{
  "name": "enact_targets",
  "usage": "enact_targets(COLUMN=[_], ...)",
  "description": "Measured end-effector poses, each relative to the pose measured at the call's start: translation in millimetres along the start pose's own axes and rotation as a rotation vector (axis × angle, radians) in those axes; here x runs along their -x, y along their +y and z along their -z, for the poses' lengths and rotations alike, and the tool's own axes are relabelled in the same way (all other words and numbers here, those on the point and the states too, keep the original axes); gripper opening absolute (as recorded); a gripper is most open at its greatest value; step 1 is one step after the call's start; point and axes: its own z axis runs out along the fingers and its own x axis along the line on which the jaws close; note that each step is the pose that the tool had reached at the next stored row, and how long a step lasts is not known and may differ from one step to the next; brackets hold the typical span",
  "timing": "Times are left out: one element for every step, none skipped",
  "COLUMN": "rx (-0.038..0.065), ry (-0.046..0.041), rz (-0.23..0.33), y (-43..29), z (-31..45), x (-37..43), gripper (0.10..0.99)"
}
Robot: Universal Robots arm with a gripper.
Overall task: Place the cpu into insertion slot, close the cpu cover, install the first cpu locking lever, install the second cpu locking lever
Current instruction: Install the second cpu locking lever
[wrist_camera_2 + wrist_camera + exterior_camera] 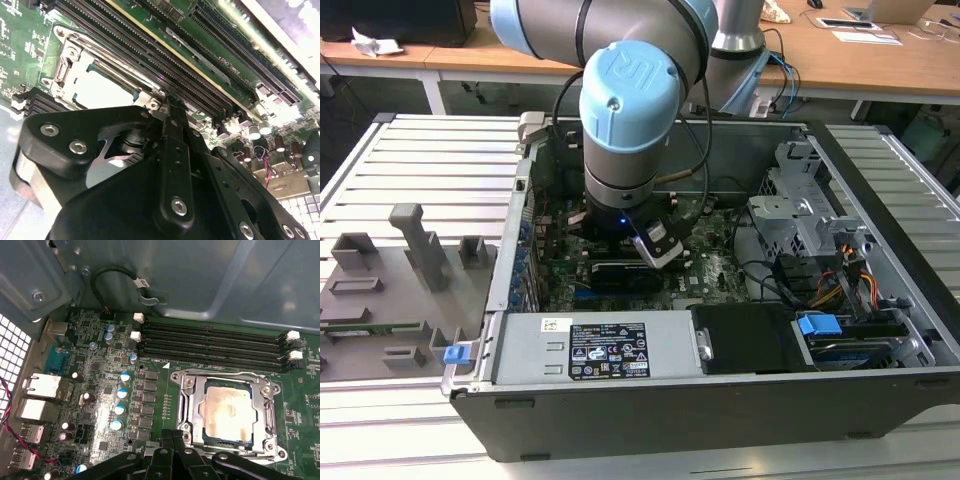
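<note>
The cpu (pixel 228 412), a flat square chip with a pale silvery top, is seated flat in the insertion slot (pixel 200 427). The cpu cover (pixel 226 380), a silvery metal frame, is closed flat around it, beside the motherboard's long memory slots.

You get even, bright room light in the exterior view, though the computer case (pixel 720 300) interior sits in shade under the arm. In the second wrist view, glare washes out the cpu (pixel 102 90) and the upper corner, and the near black gripper (pixel 167 107) body is soft. The first wrist view is dimmer, evenly lit.
</note>
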Motion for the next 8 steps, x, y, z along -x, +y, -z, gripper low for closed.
enact_targets(rx=[0.0,0.0,0.0,0.0,0.0,0.0,0.0,0.0], ry=[-0.0001,0.0001,0.0001,0.0001,0.0001,0.0001,0.0001,0.0001], rz=[0.0,0.0,0.0,0.0,0.0,0.0,0.0,0.0], y=[0.5,1.4,1.7,2.0,2.3,2.5,2.8,3.0], z=[1.4,4.1,4.9,5.5,6.3,7.1,7.8,8.4], x=[0.1,0.2,0.2,0.2,0.2,0.2,0.3,0.3], gripper=[0.106,0.106,0.106,0.106,0.106,0.106,0.106,0.106])
